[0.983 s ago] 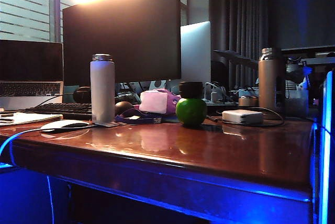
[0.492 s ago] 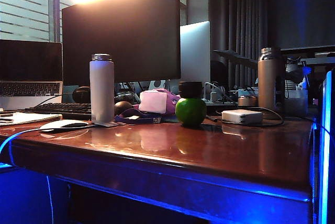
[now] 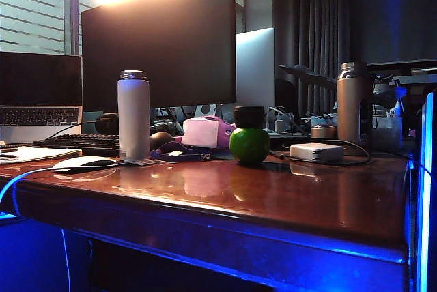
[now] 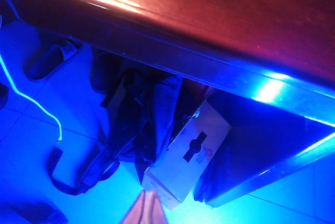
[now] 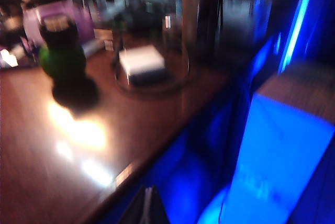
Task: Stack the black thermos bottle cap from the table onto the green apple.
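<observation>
Exterior view is showing neither arm, so the risks have to be read from how the things are sitting. Nearest, the worktop [image 3: 287, 196] is lying bare and glossy along its rounded front edge. Farther in, the apple [image 3: 249, 145] is resting on the wood with the cap [image 3: 248, 117] sitting upright on its crown, so the stack is looking finished.

Both grippers are hanging back off the front of the worktop. The left gripper [image 4: 145, 209] is pointing at the floor under the edge, its fingers pressed together on nothing. The right gripper [image 5: 146, 208] is clenched and empty too, looking across the wood at the stack through a blurred picture.

The danger lies in the stack itself. The cap is balancing on a round, shiny top; a knock to the worktop, or an arm passing close, could be tipping it off. The apple could also be rolling, taking the cap with it toward the white box [image 3: 315, 151] and its cable just beside. Behind stand the white bottle [image 3: 134, 116] and the tan bottle [image 3: 349, 104], well apart from the stack.
</observation>
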Robot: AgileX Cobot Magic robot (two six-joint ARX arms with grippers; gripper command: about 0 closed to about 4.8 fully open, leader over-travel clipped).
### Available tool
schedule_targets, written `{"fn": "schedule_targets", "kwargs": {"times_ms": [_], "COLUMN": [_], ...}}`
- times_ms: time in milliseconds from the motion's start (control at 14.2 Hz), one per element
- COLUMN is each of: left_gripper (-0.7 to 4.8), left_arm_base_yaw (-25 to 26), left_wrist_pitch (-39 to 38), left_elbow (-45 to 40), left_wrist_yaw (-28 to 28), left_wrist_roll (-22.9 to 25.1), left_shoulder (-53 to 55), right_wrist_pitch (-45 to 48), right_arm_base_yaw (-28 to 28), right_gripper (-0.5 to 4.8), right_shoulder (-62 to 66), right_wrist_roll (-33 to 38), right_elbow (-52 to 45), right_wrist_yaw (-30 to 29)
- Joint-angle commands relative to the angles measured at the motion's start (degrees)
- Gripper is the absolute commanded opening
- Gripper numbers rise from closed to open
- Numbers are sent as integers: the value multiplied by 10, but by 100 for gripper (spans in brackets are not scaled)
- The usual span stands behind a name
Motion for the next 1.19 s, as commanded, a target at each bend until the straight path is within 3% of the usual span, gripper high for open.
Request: {"fn": "schedule_targets", "kwargs": {"times_ms": [70,1194], "left_gripper": [-3,-3], "left_arm_base_yaw": [0,1], "left_wrist_pitch": [7,7], "left_elbow": [1,1], "left_wrist_yaw": [2,2], "left_wrist_roll": [0,0], "left_shoulder": [-1,-1], "right_wrist_pitch": [-1,-4], "right_arm_base_yaw": [0,0], "right_gripper": [-5,-5], "right_shoulder": [0,0], "right_wrist_roll": [5,4], "right_elbow": [1,1], "right_wrist_yaw": [-1,-1]}}
